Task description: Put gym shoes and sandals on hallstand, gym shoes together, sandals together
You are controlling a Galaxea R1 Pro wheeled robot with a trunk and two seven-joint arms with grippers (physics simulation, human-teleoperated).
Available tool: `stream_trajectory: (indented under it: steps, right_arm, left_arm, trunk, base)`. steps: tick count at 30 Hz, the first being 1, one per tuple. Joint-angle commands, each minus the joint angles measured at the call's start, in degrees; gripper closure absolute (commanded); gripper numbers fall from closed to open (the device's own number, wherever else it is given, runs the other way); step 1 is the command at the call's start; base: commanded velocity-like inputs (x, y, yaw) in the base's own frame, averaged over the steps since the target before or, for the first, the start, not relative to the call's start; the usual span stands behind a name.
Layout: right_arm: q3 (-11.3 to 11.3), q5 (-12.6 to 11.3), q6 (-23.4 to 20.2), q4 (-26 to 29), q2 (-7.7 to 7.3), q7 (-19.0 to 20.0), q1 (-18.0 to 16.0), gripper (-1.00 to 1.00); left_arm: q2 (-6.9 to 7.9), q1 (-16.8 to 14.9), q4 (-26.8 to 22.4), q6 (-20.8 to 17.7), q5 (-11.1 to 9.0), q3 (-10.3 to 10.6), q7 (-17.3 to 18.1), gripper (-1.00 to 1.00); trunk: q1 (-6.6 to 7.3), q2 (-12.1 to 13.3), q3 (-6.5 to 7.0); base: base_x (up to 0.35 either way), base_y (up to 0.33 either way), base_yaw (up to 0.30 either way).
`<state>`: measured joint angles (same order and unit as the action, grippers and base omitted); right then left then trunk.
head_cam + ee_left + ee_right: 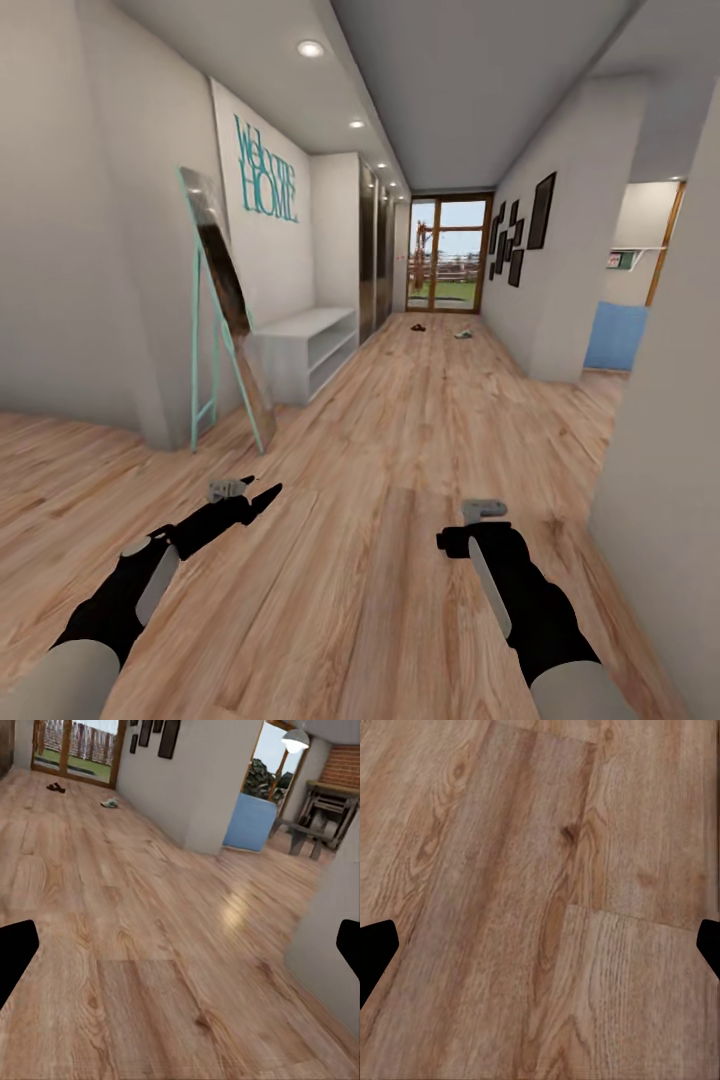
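Wood-plank corridor floor (420, 440) runs toward a glass door (447, 255) at upper center.
Far down it lie dark sandals (417, 326) and a pale gym shoe (463, 334), too small to tell which way they point. At left center the shoe rack (305, 350) stretches lengthwise along the wall. Low in the frame, the left gripper (262, 494) and right gripper (452, 540) both hang spread and empty.

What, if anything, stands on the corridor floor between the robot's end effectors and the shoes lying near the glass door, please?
Nothing visible does. Bare corridor floor runs from both end effectors, left and right, to the sandals and gym shoe. The hallstand and leaning mirror stay along the left wall.
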<state>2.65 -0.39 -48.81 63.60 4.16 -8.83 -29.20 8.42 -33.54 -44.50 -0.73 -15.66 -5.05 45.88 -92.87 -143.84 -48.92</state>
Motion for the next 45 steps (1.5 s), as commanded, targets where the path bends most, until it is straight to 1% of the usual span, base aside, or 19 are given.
stream_trajectory:
  steps: [1,3,6,15,20,27,29,30,34,38,45]
  right_arm:
    - [0.1,-0.1,-0.2,0.0,0.01,-0.2,0.0,-1.0]
    - [0.1,-0.1,-0.3,-0.2,0.04,-0.2,0.0,-1.0]
    - [0.1,-0.2,-0.2,-1.2,0.02,-0.2,0.0,-1.0]
    - [0.1,-0.2,-0.2,-1.7,0.05,-0.2,0.0,-1.0]
    - [0.1,-0.2,-0.2,-1.7,0.06,-0.2,0.0,-1.0]
    - [0.1,-0.2,-0.2,-1.7,0.04,-0.2,0.0,-1.0]
    - [0.1,-0.2,-0.2,-1.7,0.05,-0.2,0.0,-1.0]
    - [0.1,-0.2,-0.2,-1.7,0.03,-0.2,0.0,-1.0]
    - [0.1,-0.2,-0.2,-1.7,0.03,-0.1,0.0,-1.0]
    - [0.1,-0.2,-0.2,-1.7,0.05,-0.1,0.0,-1.0]
    - [0.1,-0.2,-0.2,-1.7,0.06,-0.1,0.0,-1.0]
  left_arm:
    - [-0.01,0.0,0.0,-0.1,-0.2,-0.6,-0.3,-1.0]
    - [0.0,0.0,0.0,-0.2,-0.2,-2.3,-2.7,-1.0]
    - [0.01,0.0,0.0,-0.2,-0.2,-2.8,-3.5,-1.0]
    - [-0.08,0.0,0.0,-0.2,-0.2,-2.9,-3.8,-1.0]
    - [-0.48,0.0,0.0,-0.2,-0.2,-2.9,-3.9,-1.0]
    - [-0.81,0.0,0.0,-0.2,-0.2,-2.9,-6.4,-1.0]
    - [-0.88,0.0,0.0,-0.2,-0.2,-2.9,-7.7,-1.0]
    - [-0.93,0.0,0.0,-0.2,-0.2,-2.9,-9.6,-1.0]
    - [-1.01,0.0,0.0,-0.1,-0.2,-2.9,-10.5,-1.0]
    - [-1.62,0.0,0.0,-0.1,-0.1,-2.9,-10.8,-1.0]
    - [-1.7,0.0,0.0,-0.1,-0.1,-2.9,-10.8,-1.0]
  trunk:
    - [-0.02,0.0,-0.07]
    - [-0.02,0.0,-0.08]
    - [-0.02,0.0,-0.17]
    - [-0.02,0.0,-0.53]
    - [-0.02,0.0,-0.68]
    - [-0.02,0.0,-0.72]
    - [-0.02,0.0,-0.72]
    - [-0.02,0.0,-0.72]
    - [-0.02,0.0,-0.72]
    - [-0.02,0.0,-0.72]
    - [-0.02,0.0,-0.72]
  base:
    - [0.302,-0.256,-0.045]
    - [0.302,-0.256,-0.129]
    - [0.304,-0.248,-0.237]
    - [0.336,-0.133,-0.267]
    - [0.348,-0.127,-0.194]
    - [0.33,-0.217,-0.027]
    - [0.313,-0.248,-0.006]
    - [0.308,-0.255,-0.002]
    - [0.307,-0.257,-0.001]
    - [0.312,-0.228,0.0]
    - [0.341,-0.058,0.0]
